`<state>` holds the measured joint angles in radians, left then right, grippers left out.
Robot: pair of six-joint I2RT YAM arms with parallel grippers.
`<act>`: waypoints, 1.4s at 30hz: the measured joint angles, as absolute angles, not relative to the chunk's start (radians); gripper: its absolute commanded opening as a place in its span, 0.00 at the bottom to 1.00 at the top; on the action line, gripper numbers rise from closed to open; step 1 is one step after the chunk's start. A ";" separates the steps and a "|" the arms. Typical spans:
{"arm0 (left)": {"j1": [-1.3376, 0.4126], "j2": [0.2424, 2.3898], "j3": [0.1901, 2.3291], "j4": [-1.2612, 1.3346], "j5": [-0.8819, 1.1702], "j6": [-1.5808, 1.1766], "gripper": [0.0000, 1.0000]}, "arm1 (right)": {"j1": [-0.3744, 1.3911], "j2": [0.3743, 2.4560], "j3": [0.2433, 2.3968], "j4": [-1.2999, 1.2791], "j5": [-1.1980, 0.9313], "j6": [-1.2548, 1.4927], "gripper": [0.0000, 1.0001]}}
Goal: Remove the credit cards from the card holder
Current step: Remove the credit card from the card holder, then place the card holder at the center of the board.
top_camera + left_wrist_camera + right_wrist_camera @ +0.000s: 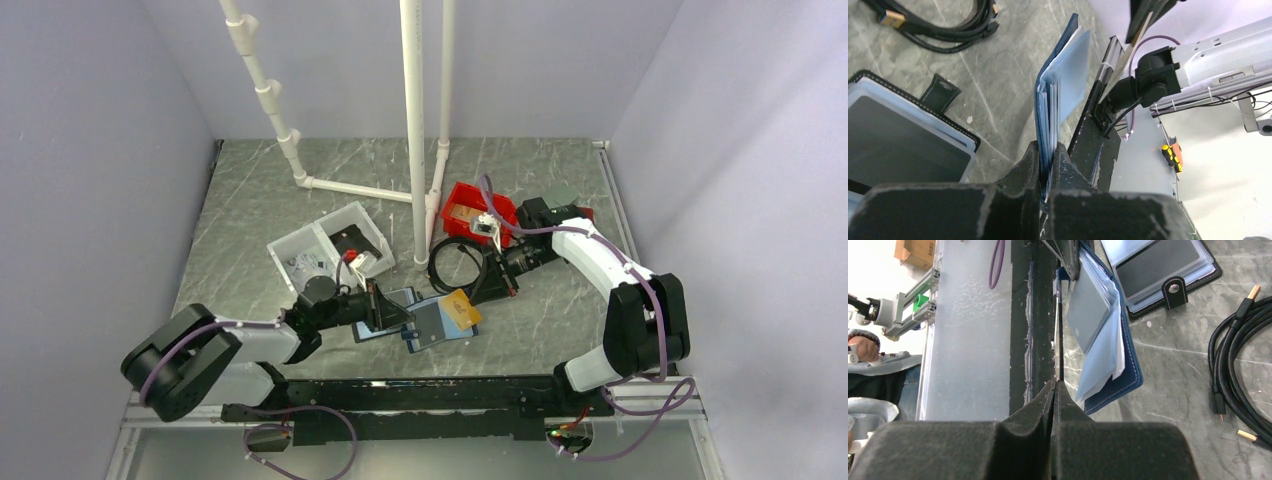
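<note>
All three views: gold-orange credit card [459,308]

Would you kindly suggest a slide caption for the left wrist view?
Left gripper shut on the navy card holder, black-edged folio alongside.

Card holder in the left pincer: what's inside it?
Light-blue sleeves fan out of the card holder, one showing a grey panel. The right pincer grips a gold-orange card beside it. Any cards deeper in the sleeves are hidden.
</note>
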<state>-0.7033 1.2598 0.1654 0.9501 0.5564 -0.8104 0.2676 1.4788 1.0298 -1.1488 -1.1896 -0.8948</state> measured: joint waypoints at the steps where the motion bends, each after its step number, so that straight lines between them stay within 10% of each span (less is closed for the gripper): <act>1: -0.703 1.285 0.168 0.956 0.560 -0.816 0.00 | 0.266 1.479 1.030 -1.147 -1.190 -0.891 0.00; 19: -0.742 1.908 0.307 1.389 0.561 -1.097 0.09 | 0.249 1.479 1.029 -1.121 -1.187 -0.859 0.00; 42: -0.749 1.151 0.385 0.316 0.251 -0.899 0.54 | 0.248 1.479 1.029 -1.119 -1.187 -0.852 0.00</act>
<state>-0.7486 1.1507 0.3851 0.3164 0.2508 -0.8993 0.2481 1.4788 1.0294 -1.1191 -1.1873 -0.8524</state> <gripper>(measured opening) 0.489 0.007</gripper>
